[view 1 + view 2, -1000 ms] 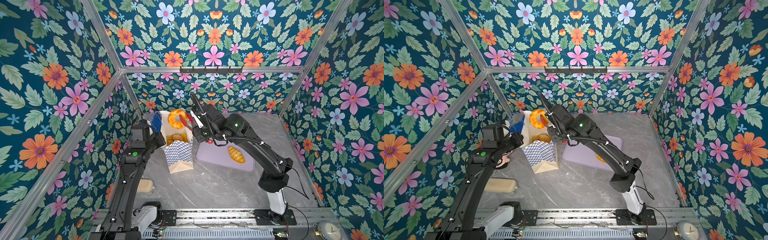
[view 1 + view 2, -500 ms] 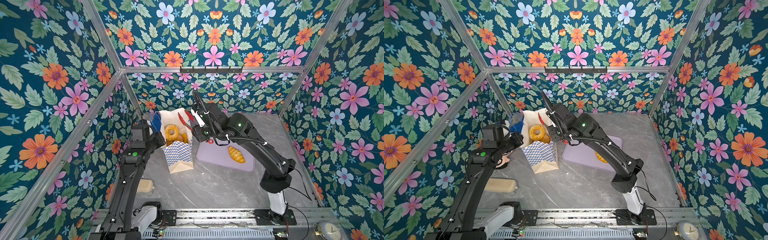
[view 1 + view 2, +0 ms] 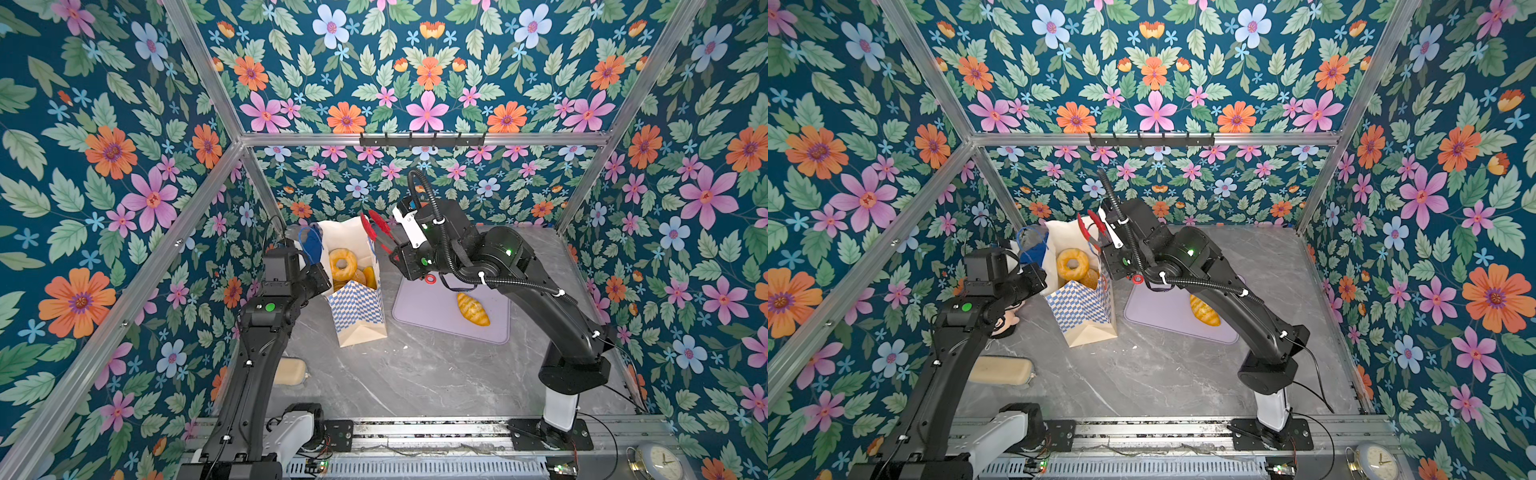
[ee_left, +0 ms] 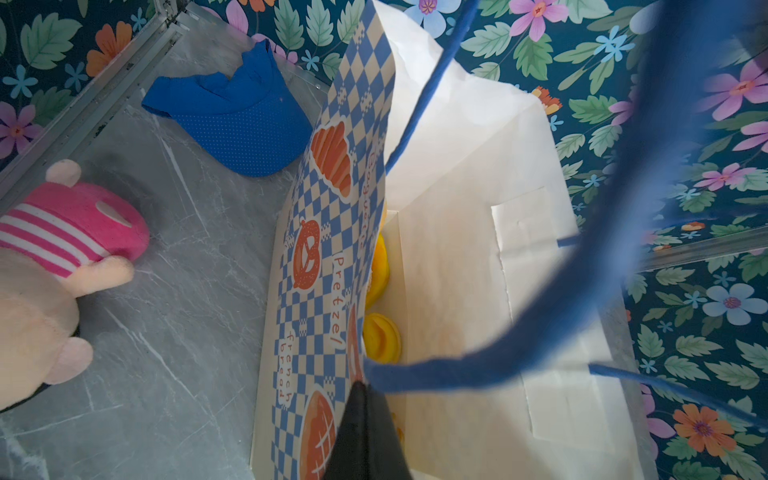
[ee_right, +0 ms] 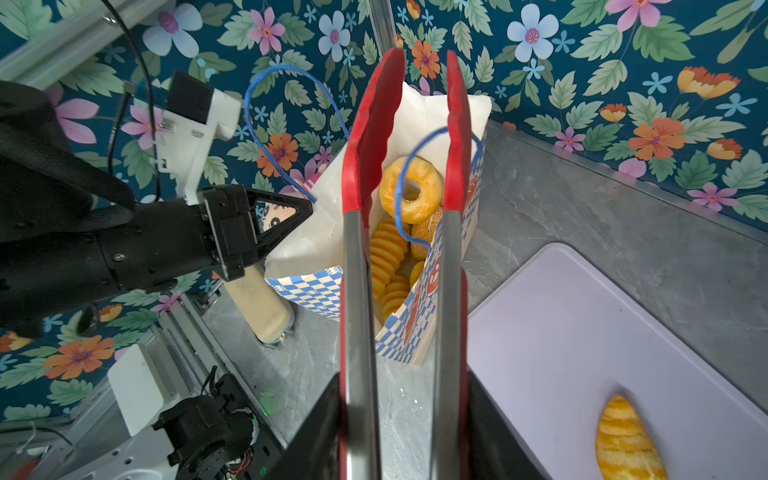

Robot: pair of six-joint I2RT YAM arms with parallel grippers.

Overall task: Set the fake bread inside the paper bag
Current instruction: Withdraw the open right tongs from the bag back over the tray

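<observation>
1. Grey marbled tabletop (image 3: 415, 374), boxed in by floral-papered walls and an aluminium frame.
2. Left gripper (image 4: 363, 399): fingers pressed together, pinching the top rim of the paper bag (image 3: 359, 307) on the side facing the left arm. A blue cord handle (image 5: 286, 124) loops up just past the fingertips.
3. Right gripper (image 5: 401, 424): fingers closed on the two metal arms of the tongs (image 3: 380, 228). The red tong tips stand apart with nothing between them, raised above the bag's right rim.
4. The bag stands upright with its mouth open, toward the back left of the table, between the two arms.
5. Fake bread: a ring doughnut (image 5: 411, 195) lies on top inside the bag, with ridged twisted rolls (image 5: 386, 257) and a grainy round bun (image 5: 428, 230) under it.
6. One striped oval loaf (image 3: 473, 309) lies outside the bag on the lilac mat (image 3: 424, 307), right of the bag and below the right arm.
7. Further out, on the bag's left side: a pink-striped plush doll (image 4: 62, 232) and a crumpled blue cloth (image 4: 237, 120), both on the table.
8. A pale beige oblong block (image 3: 291, 372) lies beside the left arm. A small clock (image 3: 660, 461) sits at the front right corner.
</observation>
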